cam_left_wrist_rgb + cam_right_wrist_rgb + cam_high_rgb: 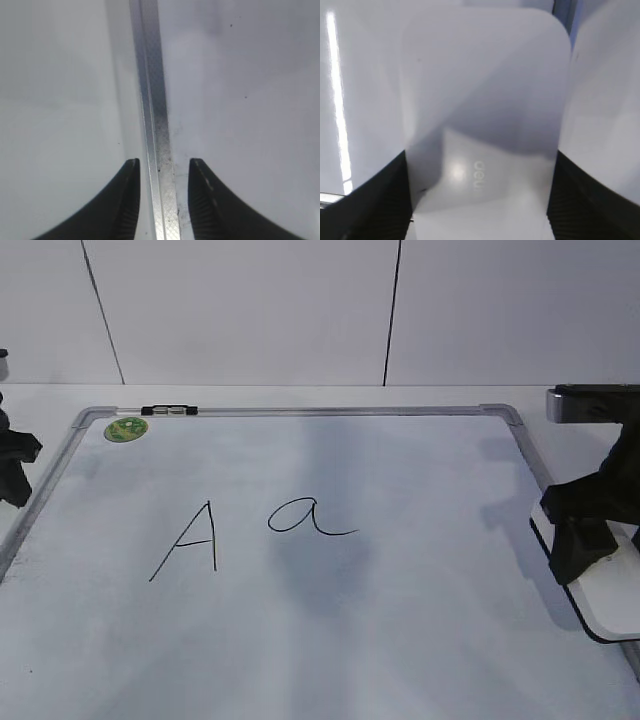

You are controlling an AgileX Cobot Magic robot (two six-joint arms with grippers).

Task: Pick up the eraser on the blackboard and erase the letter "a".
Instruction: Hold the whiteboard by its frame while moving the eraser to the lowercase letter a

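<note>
The blackboard is a white board in a silver frame lying flat. The letter "a" is drawn in thin black near its middle. The white glossy eraser is held up above the board's right edge, partly over the frame. My right gripper holds it. In the right wrist view both black fingers press against the long sides of the eraser, with the gripper shut on it. My left gripper hangs open over the board's left frame rail, holding nothing, far from the letter.
A capital "A" stands just left of the "a". A round green sticker and a small black clip mark the board's far left corner. My left gripper shows only partly at the left edge. A white wall rises behind.
</note>
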